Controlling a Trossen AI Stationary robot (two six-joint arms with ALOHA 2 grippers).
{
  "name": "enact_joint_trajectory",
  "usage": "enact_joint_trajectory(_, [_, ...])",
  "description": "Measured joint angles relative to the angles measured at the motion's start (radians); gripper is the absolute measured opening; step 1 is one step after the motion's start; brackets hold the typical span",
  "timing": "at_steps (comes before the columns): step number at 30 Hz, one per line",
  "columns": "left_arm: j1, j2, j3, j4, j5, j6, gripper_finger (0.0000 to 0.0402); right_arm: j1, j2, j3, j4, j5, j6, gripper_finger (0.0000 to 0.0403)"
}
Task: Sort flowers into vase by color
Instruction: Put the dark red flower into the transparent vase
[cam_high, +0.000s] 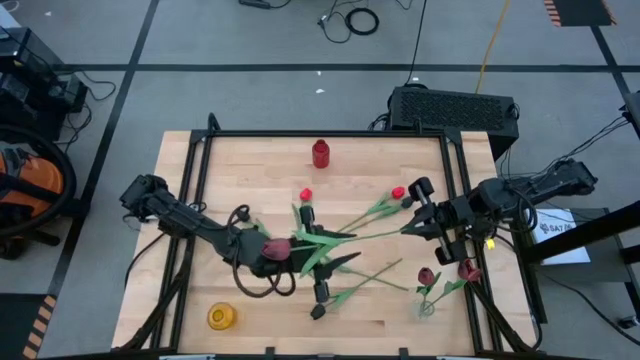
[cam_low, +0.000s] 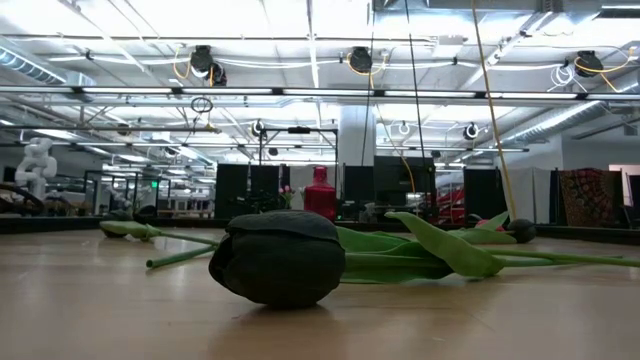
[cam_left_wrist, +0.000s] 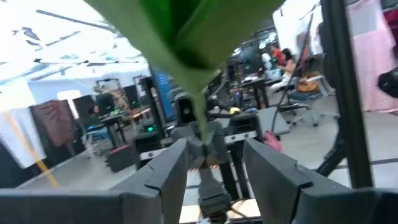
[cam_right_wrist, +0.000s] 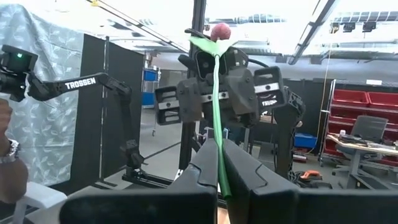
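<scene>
Two arms work over one wooden table (cam_high: 190, 300), which we take first as the largest item; the left arm reaches in from the left edge towards the centre, the right arm from the right edge.

The right gripper (cam_high: 412, 228) sits over the right half of the table; in its wrist view its fingers (cam_right_wrist: 202, 162) are pressed tight on the thin green stem of a maroon tulip (cam_right_wrist: 219, 30), which it holds clear of the wood.

The left gripper (cam_high: 285, 250) faces it near the table's centre, at the head end of that same tulip; in its own wrist view the fingers (cam_left_wrist: 168, 171) stand apart, with stem and leaf passing through the gap; we cannot tell whether they touch the stem.

A red vase (cam_high: 320, 153) stands upright near the far edge, centre; a yellow vase (cam_high: 221, 317) stands near the front left corner; the two are well apart, and we see no flower in either.

The remaining flowers (cam_high: 305, 195) lie loose on the wood: two red heads between the red vase and the grippers, two darker red heads near the front right corner, and a black tulip (cam_low: 278, 258) on its side near the front centre.
</scene>
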Motion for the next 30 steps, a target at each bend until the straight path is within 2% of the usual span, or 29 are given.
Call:
enact_joint_trajectory(13, [-0.005, 0.0, 0.0, 0.128, 0.018, 0.047, 0.0139, 0.0, 0.001, 0.0, -0.005, -0.001, -0.004, 0.0])
enact_joint_trajectory(20, [-0.005, 0.0, 0.0, 0.136, 0.017, 0.073, 0.013, 0.0, 0.001, 0.0, 0.0, -0.001, -0.022, 0.0])
enact_joint_trajectory(23, [-0.005, 0.0, 0.0, 0.136, 0.017, 0.08, 0.01, 0.0, 0.001, 0.0, 0.0, -0.001, -0.025, 0.0])
enact_joint_trajectory(28, [-0.005, 0.0, 0.0, 0.129, 0.017, 0.086, 0.0022, 0.0, 0.001, 0.0, -0.001, -0.001, -0.008, 0.0003])
enact_joint_trajectory(30, [-0.005, 0.0, 0.0, 0.13, 0.017, 0.097, 0.0009, 0.0, 0.001, 0.0, -0.001, -0.001, -0.001, 0.0011])
